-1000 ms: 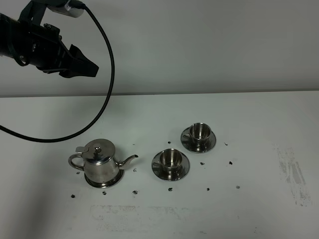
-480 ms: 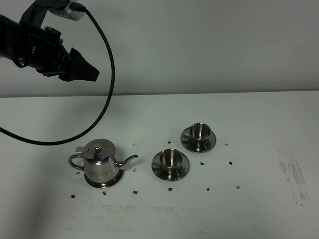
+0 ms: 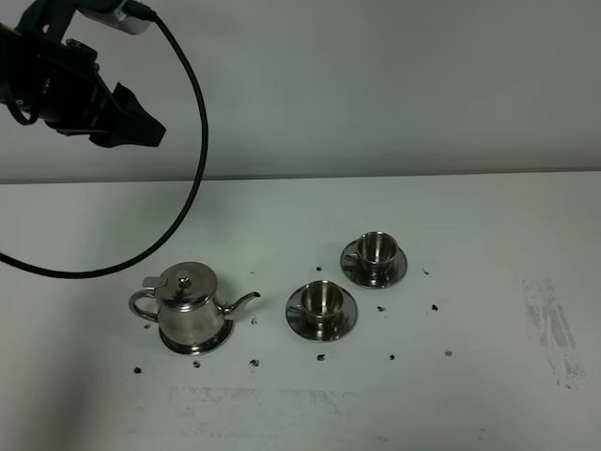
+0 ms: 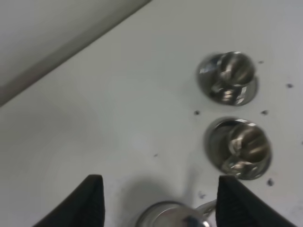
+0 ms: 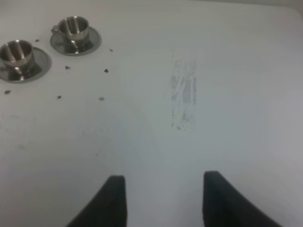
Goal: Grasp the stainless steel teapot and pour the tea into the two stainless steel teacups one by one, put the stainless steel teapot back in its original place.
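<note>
Exterior high shows my left pincer (image 3: 143, 132) spread and empty, high above the stainless steel teapot (image 3: 191, 315) sitting on its ridged disc (image 3: 222, 337), so I judge I should drop to its loop handle (image 3: 141, 303), opposite the spout, and pinch squarely.

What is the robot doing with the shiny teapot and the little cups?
Right now it isn't holding anything. The left gripper hangs open and empty, high above the table. The teapot sits on its steel disc, with its spout pointing toward the two teacups. Each cup stands on its own saucer. The right gripper is empty too, over a bare part of the table.
</note>
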